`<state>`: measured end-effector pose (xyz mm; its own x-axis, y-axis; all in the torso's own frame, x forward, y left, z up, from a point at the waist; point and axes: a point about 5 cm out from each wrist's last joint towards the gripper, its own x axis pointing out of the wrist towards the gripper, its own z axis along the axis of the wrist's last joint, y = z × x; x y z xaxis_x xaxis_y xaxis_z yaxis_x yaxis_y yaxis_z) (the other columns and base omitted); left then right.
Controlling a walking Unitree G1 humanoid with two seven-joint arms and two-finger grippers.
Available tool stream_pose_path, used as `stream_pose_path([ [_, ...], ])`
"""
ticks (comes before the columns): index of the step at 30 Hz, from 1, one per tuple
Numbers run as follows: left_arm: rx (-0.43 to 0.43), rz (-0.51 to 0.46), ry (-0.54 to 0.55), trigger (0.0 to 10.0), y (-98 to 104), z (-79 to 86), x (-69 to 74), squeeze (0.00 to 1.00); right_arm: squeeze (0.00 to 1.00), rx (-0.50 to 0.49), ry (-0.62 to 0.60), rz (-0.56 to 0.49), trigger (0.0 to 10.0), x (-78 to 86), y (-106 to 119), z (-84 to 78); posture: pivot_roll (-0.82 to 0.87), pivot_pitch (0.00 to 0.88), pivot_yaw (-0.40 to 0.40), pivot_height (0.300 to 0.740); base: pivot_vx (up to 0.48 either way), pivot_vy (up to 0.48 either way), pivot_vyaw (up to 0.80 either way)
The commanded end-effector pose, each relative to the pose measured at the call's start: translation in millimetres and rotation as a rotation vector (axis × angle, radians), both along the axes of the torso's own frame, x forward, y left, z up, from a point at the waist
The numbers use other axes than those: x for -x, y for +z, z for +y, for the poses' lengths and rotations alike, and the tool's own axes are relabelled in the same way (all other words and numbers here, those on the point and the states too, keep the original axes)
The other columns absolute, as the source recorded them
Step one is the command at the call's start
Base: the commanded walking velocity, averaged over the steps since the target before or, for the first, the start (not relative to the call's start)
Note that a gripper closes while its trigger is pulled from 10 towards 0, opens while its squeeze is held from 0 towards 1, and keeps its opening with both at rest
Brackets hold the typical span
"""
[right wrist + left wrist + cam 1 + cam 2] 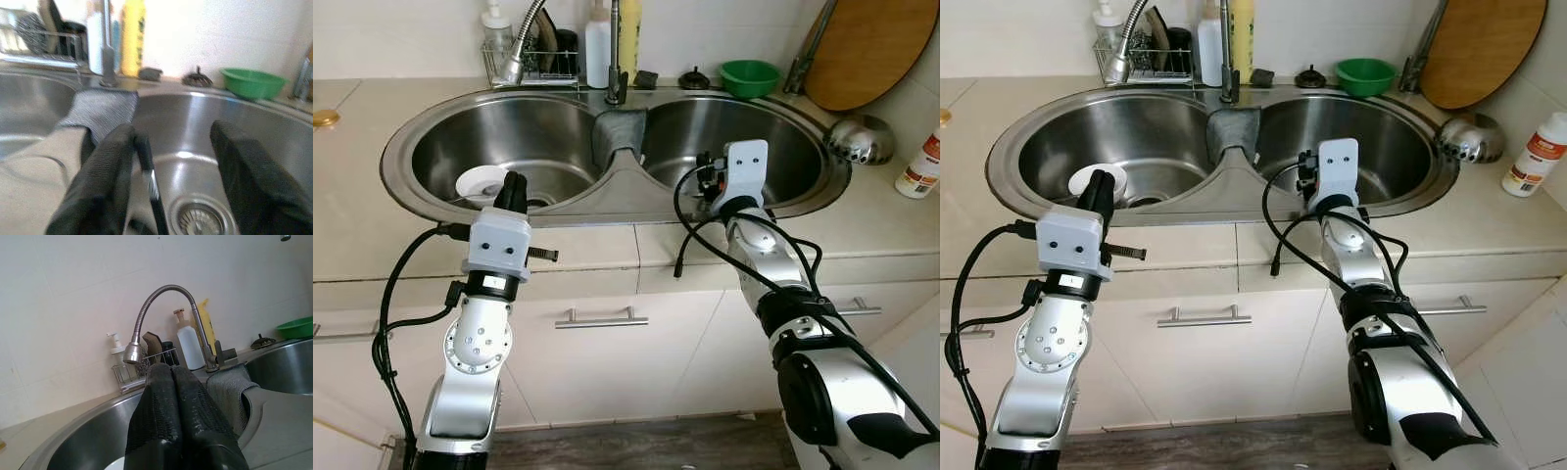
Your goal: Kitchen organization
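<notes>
Left eye view: double steel sink (431, 201) is sitting in the table (352, 235), used here as landmark. Left end effector (512, 191) is hovering over the sink's front rim at the left basin, fingers pressed together, holding nothing; the left wrist view is showing both fingers (168, 411) closed flat against each other. A white bowl (480, 182) is lying in the left basin near the drain, just beyond that end effector. Right end effector (171, 171) is reaching over the front rim of the right basin, fingers spread apart, empty; the right basin's drain (200, 220) is lying between and below them in the right wrist view.

A grey cloth (619, 132) is draping over the divider between the two basins. A flexible faucet (521, 44) is arching over the left basin from behind the sink. A wire rack (530, 64) with a sponge and bottles is standing behind the left basin. A green bowl (750, 77) is sitting behind the right basin. A wooden board (867, 49) is leaning on the wall to the sink's right rear, with a metal strainer (858, 139) lying just off the right rim.
</notes>
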<state>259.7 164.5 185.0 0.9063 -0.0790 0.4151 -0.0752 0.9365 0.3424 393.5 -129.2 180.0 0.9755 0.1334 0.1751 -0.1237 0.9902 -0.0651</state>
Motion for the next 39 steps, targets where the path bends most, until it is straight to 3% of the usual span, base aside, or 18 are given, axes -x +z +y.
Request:
stream_pose_path([
  [1,0.004,0.022,-0.012,10.0,-2.6,-2.9,-0.4,0.00,1.00,-0.008,0.046,-0.040,10.0,2.4,5.5,3.6,0.04,0.005,-0.063,0.740,0.000,0.000,0.00],
  [9,0.011,0.044,-0.017,10.0,-6.5,-3.2,-0.4,0.00,1.00,0.048,0.179,0.023,10.0,12.1,-10.6,11.4,0.04,0.010,-0.063,0.740,0.000,0.000,0.00],
  [14,0.009,0.051,-0.021,10.0,-7.7,-3.8,-0.3,0.00,1.00,-0.017,0.167,0.064,10.0,12.4,-11.6,5.3,0.03,0.012,-0.061,0.740,0.000,0.000,0.00],
  [18,0.009,0.057,-0.021,10.0,-8.5,-3.8,-0.3,0.00,1.00,-0.179,0.168,0.120,10.0,11.8,-10.4,4.8,0.03,0.010,-0.061,0.740,0.000,0.000,0.00],
  [20,0.011,0.061,-0.020,10.0,-8.9,-3.6,-0.4,0.00,1.00,-0.348,0.155,0.184,10.0,10.6,-11.1,3.8,0.03,0.008,-0.062,0.740,0.000,0.000,0.00],
  [22,0.014,0.063,-0.019,10.0,-9.3,-3.6,-0.6,0.00,1.00,-0.370,0.130,0.204,10.0,10.7,-12.9,2.1,0.03,0.007,-0.063,0.740,0.000,0.000,0.00],
  [25,0.015,0.064,-0.018,10.0,-9.6,-3.8,-0.5,0.00,1.00,-0.331,0.106,0.193,10.0,11.5,-12.8,-0.1,0.03,0.007,-0.063,0.740,0.000,0.000,0.00],
  [27,0.016,0.065,-0.018,10.0,-9.9,-3.8,-0.4,0.00,1.00,-0.229,0.069,0.141,10.0,13.5,-9.0,-3.6,0.03,0.004,-0.064,0.740,0.000,0.000,0.00],
  [28,0.016,0.066,-0.018,10.0,-10.0,-3.8,-0.4,0.00,0.20,-0.145,0.049,0.087,10.0,15.8,-4.2,-5.5,0.03,0.004,-0.064,0.740,0.000,0.000,0.00],
  [29,0.018,0.066,-0.017,10.0,-10.1,-3.4,-0.2,0.00,0.00,-0.036,0.033,0.007,10.0,19.8,2.8,-6.3,0.03,0.001,-0.064,0.740,0.000,0.000,0.00],
  [33,0.022,0.069,-0.016,10.0,-10.7,-3.5,0.0,0.00,0.00,0.071,0.028,-0.107,10.0,30.6,12.2,-6.2,0.03,0.000,-0.064,0.740,0.000,0.000,0.00],
  [39,0.046,0.086,-0.018,10.0,-12.8,-3.3,-0.1,0.00,0.00,0.114,0.035,-0.185,10.0,47.2,11.3,-7.6,0.03,0.000,-0.067,0.740,0.000,0.000,0.00],
])
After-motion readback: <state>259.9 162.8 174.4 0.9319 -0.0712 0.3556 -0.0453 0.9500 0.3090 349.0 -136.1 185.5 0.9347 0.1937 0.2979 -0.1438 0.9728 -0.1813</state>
